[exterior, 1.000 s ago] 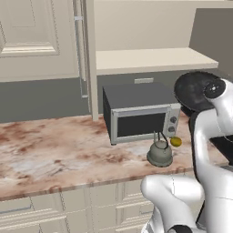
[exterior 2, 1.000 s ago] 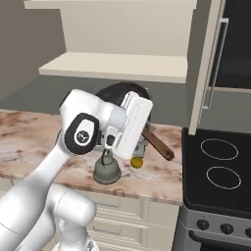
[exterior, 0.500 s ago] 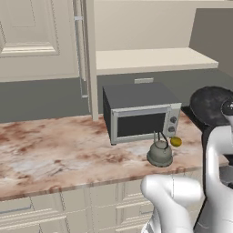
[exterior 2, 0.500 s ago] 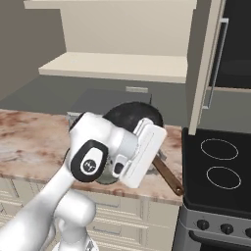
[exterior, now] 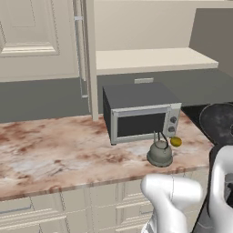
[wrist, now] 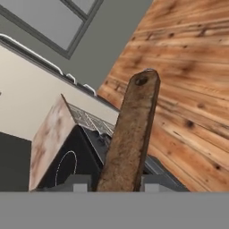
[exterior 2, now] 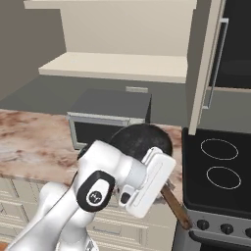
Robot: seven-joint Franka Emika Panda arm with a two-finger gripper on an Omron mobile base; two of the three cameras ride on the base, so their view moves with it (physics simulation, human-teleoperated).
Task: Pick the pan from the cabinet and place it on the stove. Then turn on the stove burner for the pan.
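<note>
The black pan [exterior 2: 141,141] hangs in the air above the counter's right end, just left of the stove [exterior 2: 221,169], and shows at the right edge of the left base view [exterior: 219,122]. Its brownish handle [exterior 2: 176,210] slants down toward the stove's front. My gripper [wrist: 114,184] is shut on that handle [wrist: 132,134], a fingertip [wrist: 79,183] on each side. The cabinet's beige shelf [exterior 2: 117,66] stands bare, its door [exterior 2: 206,63] swung open over the stove's left edge. A burner ring of the stove [wrist: 66,166] lies to the right of the hand.
A grey microwave [exterior: 141,116] sits on the marble counter [exterior: 54,150] under the shelf. A squat grey kettle [exterior: 160,153] and a small yellow fruit [exterior: 176,141] stand in front of it. Stove knobs [exterior 2: 226,228] line its front. Wooden floor [wrist: 188,89] lies beyond.
The arm has carried the pan to the right and lower, from in front of the microwave toward the stove's left edge. The grip on the handle has held.
</note>
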